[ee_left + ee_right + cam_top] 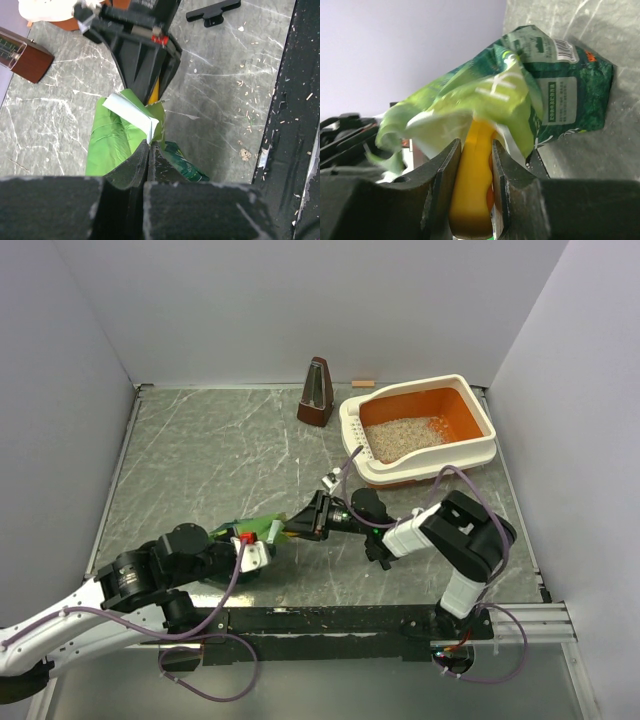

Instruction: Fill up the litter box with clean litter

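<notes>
The litter box (474,453), cream outside and orange inside, stands at the back right with a layer of clean litter (402,435) on its floor. A crinkly green bag (256,529) (114,141) (565,95) lies near the table's front centre. My left gripper (263,551) (149,144) is shut on the bag's top edge. My right gripper (302,523) (475,146) is shut on the yellow-orange handle of a scoop (476,185) (156,91). The scoop's head reaches into the bag's mouth and is hidden there.
A brown metronome (318,393) (26,58) stands at the back, left of the litter box, with a small wooden block (363,383) behind. Stray granules (245,153) lie on the marbled table near the black front rail (290,125). A black T-shaped piece (212,12) rests on the table.
</notes>
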You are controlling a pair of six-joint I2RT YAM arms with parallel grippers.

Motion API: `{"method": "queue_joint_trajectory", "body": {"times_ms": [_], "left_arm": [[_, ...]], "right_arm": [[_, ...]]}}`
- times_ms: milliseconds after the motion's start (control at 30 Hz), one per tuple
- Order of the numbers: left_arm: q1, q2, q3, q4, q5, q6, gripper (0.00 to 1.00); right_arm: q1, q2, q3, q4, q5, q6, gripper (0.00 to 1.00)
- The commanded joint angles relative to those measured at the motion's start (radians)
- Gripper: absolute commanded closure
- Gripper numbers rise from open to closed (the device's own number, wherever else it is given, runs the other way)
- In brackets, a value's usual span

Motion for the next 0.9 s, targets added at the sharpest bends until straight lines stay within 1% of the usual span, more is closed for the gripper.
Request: {"method": "queue_joint_trajectory", "body": {"times_ms": [0,133,300,500,667,867], "left_arm": [[-0.004,0.035,-0.012,0.049,0.007,-0.03,0.99],[-0.005,0.103,0.017,0.04,0.007,-0.033,0.99],[-0.004,0.143,0.025,0.047,0.001,-0.036,0.99],[-0.004,0.118,0.008,0.069,-0.007,-0.039,0.99],[-0.005,0.092,0.002,0.067,0.001,-0.039,0.99],[-0.004,0.074,-0.003,0.072,0.007,-0.038,0.99]], "right_arm": [[-0.029,-0.108,-0.038,0.105,-0.069,-0.007,1.0],[-0.049,-0.18,-0.069,0.074,-0.092,-0.008,1.0],[-0.112,-0.258,-0.127,0.043,-0.126,-0.017,1.0],[-0.184,-0.381,-0.213,0.01,-0.158,-0.031,1.0],[-0.251,-0.499,-0.267,-0.096,-0.169,-0.068,1.0],[-0.291,-0.62,-0.304,-0.22,-0.148,-0.08,1.0]]}}
